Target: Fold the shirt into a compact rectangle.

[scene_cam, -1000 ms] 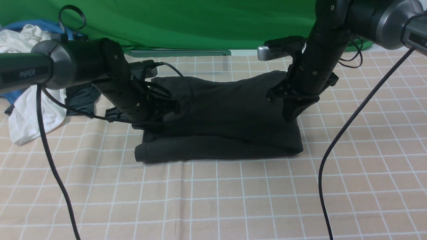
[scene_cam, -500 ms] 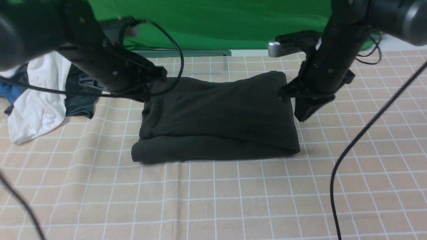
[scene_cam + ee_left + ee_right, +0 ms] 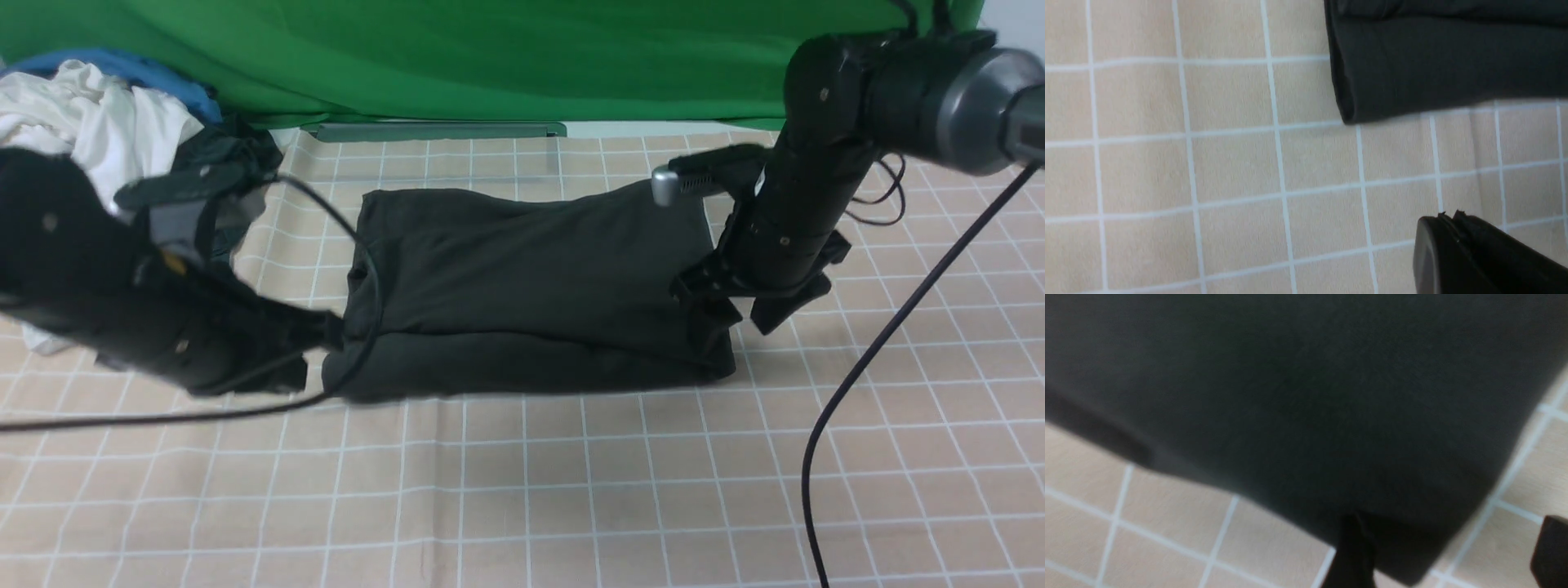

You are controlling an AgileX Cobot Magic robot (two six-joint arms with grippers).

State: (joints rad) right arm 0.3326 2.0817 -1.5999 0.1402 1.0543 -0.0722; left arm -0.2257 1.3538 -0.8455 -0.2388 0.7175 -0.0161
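Markings: the shirt (image 3: 531,286) shows only plain black fabric on its upturned faces. The arm housings are too blurred or dark to read.

Shirt: it lies folded into a rough rectangle at mid-desk, on the beige checked cloth of the desk (image 3: 571,490). An upper layer sits set back over a lower layer, which shows as a band along the near edge. The left near corner is rounded and rests flat on the cloth.

Left arm: it is low over the desk on the left side, reaching toward the shirt and heavily motion-blurred. The left gripper (image 3: 320,333) sits just beside the shirt's left near corner. It does not touch the fabric. The left wrist view shows only a dark finger (image 3: 1474,257) over bare cloth, apart from the shirt corner. The jaws are together.

Right arm: it bends down steeply at the shirt's right edge, with the wrist camera (image 3: 678,184) projecting over the fabric. The right gripper (image 3: 739,314) points downward with its jaws apart, holding nothing. One finger (image 3: 1351,551) overlaps the shirt's edge. The other finger (image 3: 1551,547) is over the cloth beside it.

Surroundings: a white garment (image 3: 98,122) and a dark garment (image 3: 233,155) are heaped at far left, well apart from the shirt. A green backdrop (image 3: 490,57) hangs behind.
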